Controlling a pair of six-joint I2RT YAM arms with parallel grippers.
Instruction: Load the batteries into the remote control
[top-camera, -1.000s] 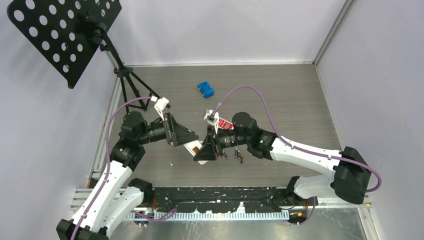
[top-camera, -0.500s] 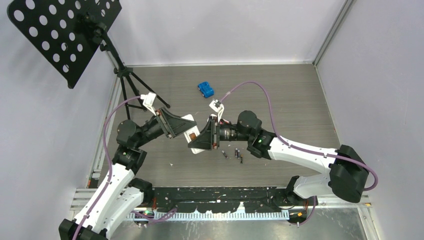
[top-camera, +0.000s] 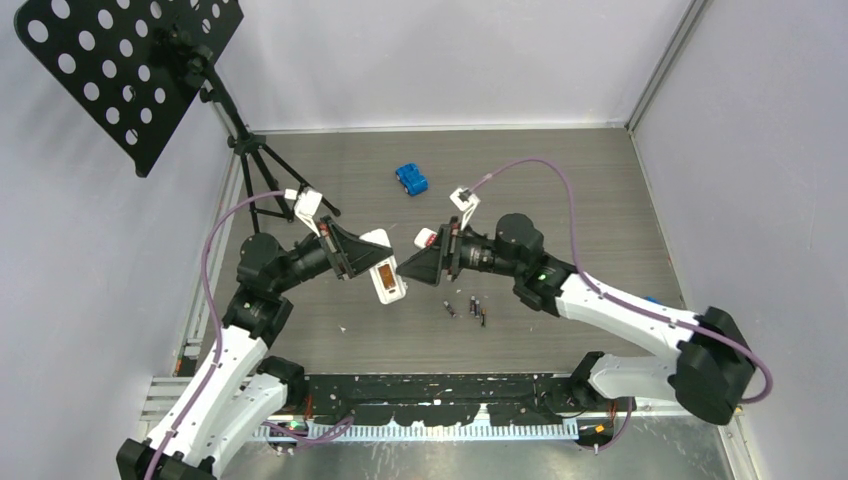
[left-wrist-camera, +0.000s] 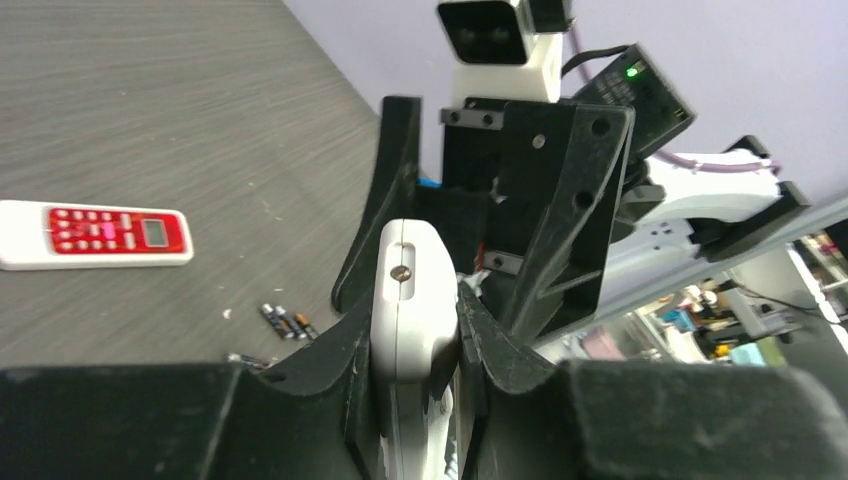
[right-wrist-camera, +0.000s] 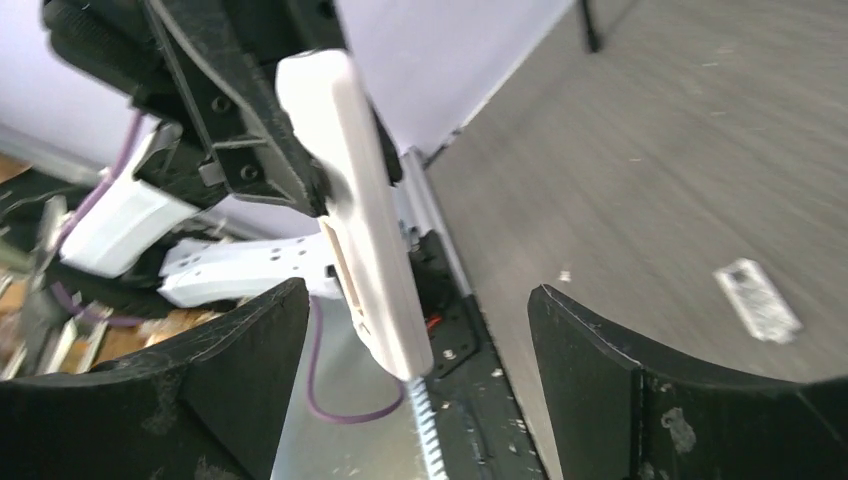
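Observation:
My left gripper (left-wrist-camera: 415, 335) is shut on a white remote control (left-wrist-camera: 413, 285), clamped edge-on between both fingers. From above, that remote (top-camera: 385, 272) is held off the floor, and an orange-brown open recess shows on its upper face. Facing its free end, my right gripper (top-camera: 412, 266) stands open, apart from it. In the right wrist view the remote (right-wrist-camera: 355, 215) hangs between the wide fingers (right-wrist-camera: 245, 350) without touching them. Several batteries (top-camera: 466, 306) lie on the floor below the right arm; the same batteries (left-wrist-camera: 285, 322) show in the left wrist view.
A red-faced remote (left-wrist-camera: 95, 233) lies flat on the floor, partly hidden behind the right gripper from above. A blue toy car (top-camera: 411, 179) sits farther back. A music stand (top-camera: 130, 70) on a tripod fills the back left corner. A small pale flat piece (right-wrist-camera: 758, 298) lies on the floor.
My right gripper opened, let go of the white remote and drew back to the right. My left gripper closed on the remote and now holds it alone.

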